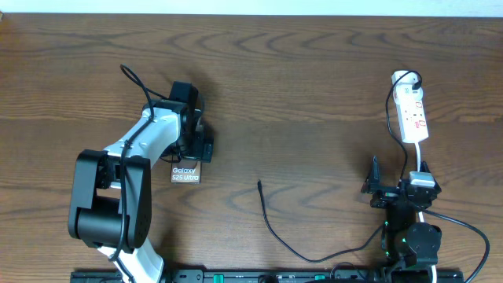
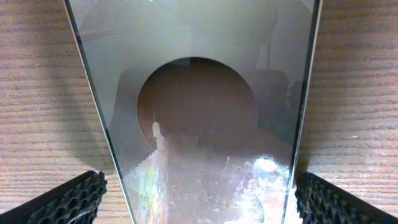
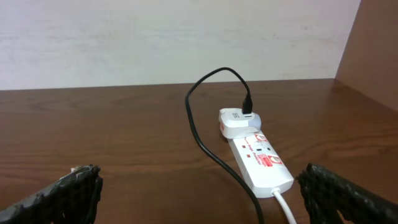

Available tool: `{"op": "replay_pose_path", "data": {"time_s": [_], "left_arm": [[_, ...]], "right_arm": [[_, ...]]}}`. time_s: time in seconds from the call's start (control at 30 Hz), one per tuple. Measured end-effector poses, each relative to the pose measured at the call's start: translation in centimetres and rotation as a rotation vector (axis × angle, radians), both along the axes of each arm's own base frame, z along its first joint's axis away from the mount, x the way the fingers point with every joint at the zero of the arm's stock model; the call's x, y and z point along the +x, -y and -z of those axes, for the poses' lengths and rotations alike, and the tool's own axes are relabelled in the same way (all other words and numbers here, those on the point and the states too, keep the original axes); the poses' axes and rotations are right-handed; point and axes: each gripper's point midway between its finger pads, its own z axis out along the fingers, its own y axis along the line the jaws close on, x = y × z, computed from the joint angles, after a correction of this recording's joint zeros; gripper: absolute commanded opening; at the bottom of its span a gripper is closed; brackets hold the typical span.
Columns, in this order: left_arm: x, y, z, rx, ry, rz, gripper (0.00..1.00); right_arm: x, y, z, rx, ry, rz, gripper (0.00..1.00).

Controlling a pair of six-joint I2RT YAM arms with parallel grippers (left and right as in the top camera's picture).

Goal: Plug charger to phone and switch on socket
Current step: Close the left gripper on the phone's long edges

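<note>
Both grippers spread wide, gripping nothing.
The left gripper (image 2: 199, 202) straddles the phone (image 1: 185, 174) at 8 o'clock; the charger (image 1: 260, 185) tip lies loose near 6; the socket (image 1: 413, 116) sits at 3, ahead of the right gripper (image 3: 202, 196).

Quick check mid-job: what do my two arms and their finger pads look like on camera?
The left arm has white links with black joints and a thin black cable along it. The right arm is mostly black with a small green light. The finger pads on the left and right are black, studded rubber.
</note>
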Motion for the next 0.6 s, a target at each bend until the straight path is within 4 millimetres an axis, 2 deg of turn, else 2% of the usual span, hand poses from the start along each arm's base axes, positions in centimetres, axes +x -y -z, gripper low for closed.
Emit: {"op": "replay_pose_path", "data": {"time_s": [0.6], "left_arm": [[0.06, 0.08, 0.34, -0.006, 0.01, -0.001, 0.99]], "right_arm": [[0.0, 0.0, 0.0, 0.0, 0.0, 0.0, 0.99]]}}
